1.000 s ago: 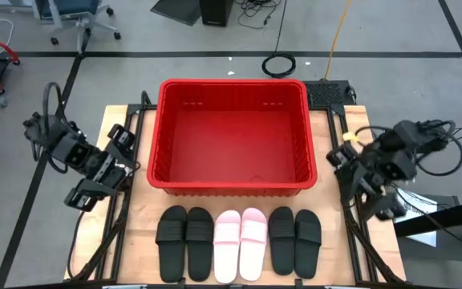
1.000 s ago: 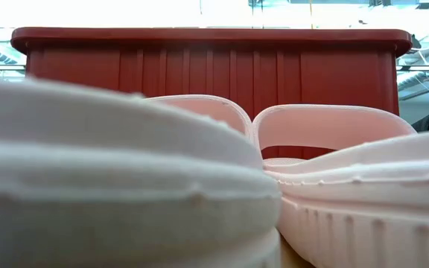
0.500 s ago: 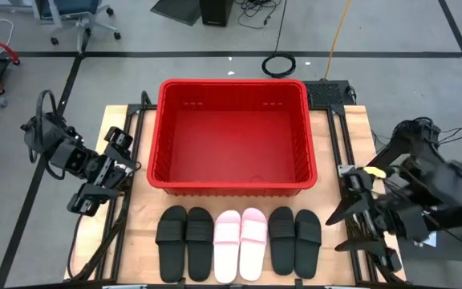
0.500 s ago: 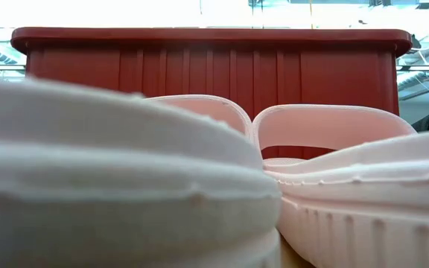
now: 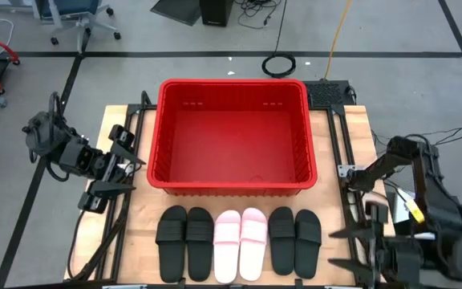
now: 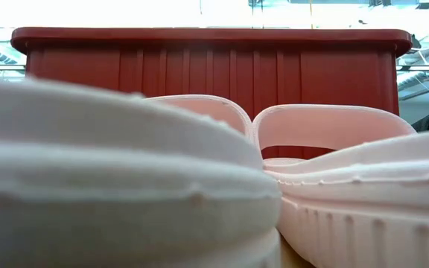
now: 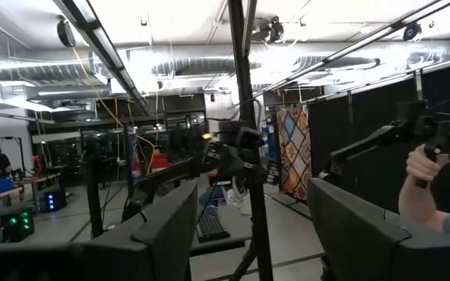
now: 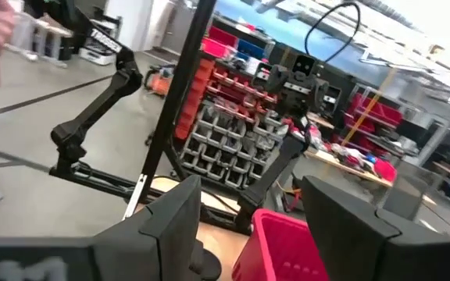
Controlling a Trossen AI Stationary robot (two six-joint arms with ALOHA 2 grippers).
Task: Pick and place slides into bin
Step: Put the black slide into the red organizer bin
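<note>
Slides [image 5: 239, 242] sit in a row of 6 at the bottom centre of the high view, 2 black pairs flanking 1 pale pink pair, just below the red bin [image 5: 233, 185], which fills the middle of the wooden table [image 5: 139, 217]. Left gripper [image 5: 103, 190] hovers at the table's left edge, fingers spread and holding nothing. Right gripper [image 5: 371, 257] hangs off the lower right corner, fingers likewise parted and empty. Both arms are well apart from the sandals.
</note>
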